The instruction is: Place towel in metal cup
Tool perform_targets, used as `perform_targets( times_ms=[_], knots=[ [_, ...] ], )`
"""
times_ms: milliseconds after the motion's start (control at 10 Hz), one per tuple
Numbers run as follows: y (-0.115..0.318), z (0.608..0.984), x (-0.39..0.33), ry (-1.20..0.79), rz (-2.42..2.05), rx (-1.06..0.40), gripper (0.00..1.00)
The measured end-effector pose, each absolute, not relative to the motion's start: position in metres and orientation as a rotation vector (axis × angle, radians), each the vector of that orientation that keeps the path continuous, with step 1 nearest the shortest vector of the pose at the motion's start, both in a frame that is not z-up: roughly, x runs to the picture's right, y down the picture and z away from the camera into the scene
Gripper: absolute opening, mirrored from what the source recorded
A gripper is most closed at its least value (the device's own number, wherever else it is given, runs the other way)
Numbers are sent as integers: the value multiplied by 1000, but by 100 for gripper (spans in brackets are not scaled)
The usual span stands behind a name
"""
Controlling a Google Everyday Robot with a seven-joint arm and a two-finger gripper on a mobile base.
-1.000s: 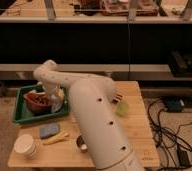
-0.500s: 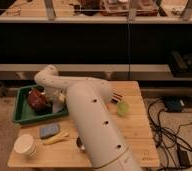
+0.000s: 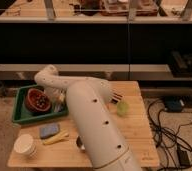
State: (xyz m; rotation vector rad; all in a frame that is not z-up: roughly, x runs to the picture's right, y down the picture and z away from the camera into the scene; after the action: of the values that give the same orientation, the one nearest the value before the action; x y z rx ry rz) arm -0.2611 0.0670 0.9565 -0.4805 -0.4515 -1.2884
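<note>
Two fingers nearly closed on our pincer [image 3: 58, 100], down in the green plastic tray [image 3: 19, 119], right at the small pale grey-white towel [image 3: 60, 106]. We can't tell if cloth is caught. Grasping step, we reckon. Next calls for lifting it across to the short shiny steel cup [image 3: 79, 145], half hidden behind our white arm [image 3: 94, 125]

Wooden table [image 3: 139, 131], dark shelving [image 3: 154, 50] behind

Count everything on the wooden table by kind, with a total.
Cups: 3 (white cup, green cup, metal cup)
Tray: 1 (green tray)
Bowl: 1 (reddish bowl)
Pad: 1 (blue-grey pad)
Yellow item: 1
Total: 7 clearly seen. The gripper hangs over the tray, nearly closed.
</note>
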Motion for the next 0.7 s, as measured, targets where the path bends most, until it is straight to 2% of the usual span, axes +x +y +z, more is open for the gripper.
perform_targets(
  times_ms=[100, 400, 700],
  knots=[
    [66, 955, -262, -453, -1290, -479, 0],
    [66, 952, -265, -463, -1289, -475, 0],
    [40, 926, -251, -508, -1292, -401, 0]
  ],
)
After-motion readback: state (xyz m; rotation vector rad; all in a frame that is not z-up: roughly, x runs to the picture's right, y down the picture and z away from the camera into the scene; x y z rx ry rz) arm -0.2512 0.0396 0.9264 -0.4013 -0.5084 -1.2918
